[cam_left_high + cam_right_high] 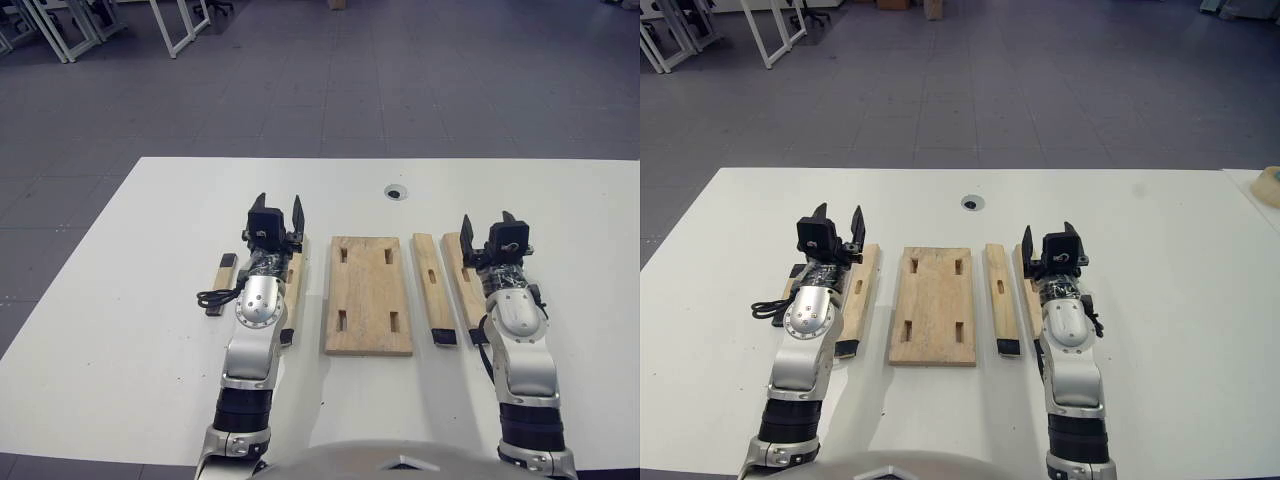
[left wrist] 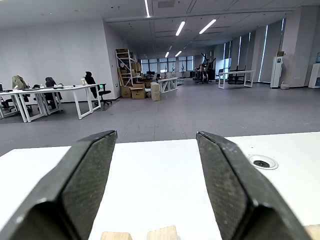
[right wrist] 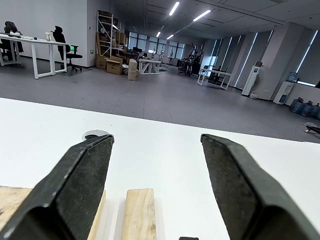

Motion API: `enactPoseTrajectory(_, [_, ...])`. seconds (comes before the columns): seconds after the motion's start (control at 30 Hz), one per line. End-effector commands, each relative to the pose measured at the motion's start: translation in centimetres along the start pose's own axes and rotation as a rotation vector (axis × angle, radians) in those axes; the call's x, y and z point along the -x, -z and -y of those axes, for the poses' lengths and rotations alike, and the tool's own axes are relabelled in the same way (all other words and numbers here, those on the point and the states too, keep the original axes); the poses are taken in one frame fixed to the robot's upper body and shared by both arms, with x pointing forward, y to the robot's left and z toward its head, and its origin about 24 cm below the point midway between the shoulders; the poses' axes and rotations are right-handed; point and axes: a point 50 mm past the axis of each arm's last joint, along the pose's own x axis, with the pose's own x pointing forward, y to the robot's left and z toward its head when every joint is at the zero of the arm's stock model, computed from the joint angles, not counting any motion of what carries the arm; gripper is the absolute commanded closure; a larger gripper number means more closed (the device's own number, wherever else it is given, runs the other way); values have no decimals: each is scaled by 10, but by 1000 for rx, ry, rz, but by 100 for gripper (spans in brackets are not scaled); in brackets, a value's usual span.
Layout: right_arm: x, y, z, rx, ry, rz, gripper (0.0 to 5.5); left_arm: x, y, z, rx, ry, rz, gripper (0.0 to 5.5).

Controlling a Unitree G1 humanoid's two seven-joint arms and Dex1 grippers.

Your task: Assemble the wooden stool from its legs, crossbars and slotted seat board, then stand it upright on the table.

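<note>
On the white worktop (image 1: 120, 330), farthest left, a short wooden bar (image 1: 223, 272) with a black far end lies flat, just beside the left arm. The left claw (image 1: 278, 207) sits well above the worktop with its two dark fingers (image 2: 85, 185) spread apart and nothing between them. Beneath that arm a long wooden slat (image 1: 296, 282) lies lengthwise, partly covered, and the left wrist view shows two pale wooden ends below the gap of the fingers. In the middle lies the slotted seat board (image 1: 368, 293), flat, with four small slots showing, two near its far end and two near its near end. Beyond it, towards the far edge, a round cable grommet (image 1: 397, 191) is set into the surface. Just right of the board, apart from it, a second slat (image 1: 431, 282) with one slot and a black near end lies parallel. A third slat (image 1: 459, 268) lies close beside that, partly under the right arm. The right claw (image 1: 487, 222) is likewise open and empty, well above the far end of this slat.
</note>
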Motion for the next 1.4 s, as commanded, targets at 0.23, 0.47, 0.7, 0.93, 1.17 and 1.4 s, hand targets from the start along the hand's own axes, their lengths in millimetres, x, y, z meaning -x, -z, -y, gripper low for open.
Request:
enactPoseTrajectory(0.23, [-3,-2,0,-7,4,-6,227,-2,-3,-2,-26,-11,8,251])
enactPoseTrajectory(0.47, [-2,0,-3,19,-23,-25,227,-3,-6,-5,-20,-24,29,251])
enactPoseTrajectory(0.7, [-2,0,-2,22,-26,-29,227,-3,-5,-5,-13,-29,27,251])
enactPoseTrajectory(0.93, [-1,2,-3,35,-41,-43,227,-2,-3,-6,-5,-36,15,251])
enactPoseTrajectory(1.17, [-2,1,-2,29,-40,-38,227,-2,-3,-6,0,-38,8,251])
enactPoseTrajectory(1.4, [-2,6,10,23,2,-70,227,-2,-1,-7,-6,-36,-7,251])
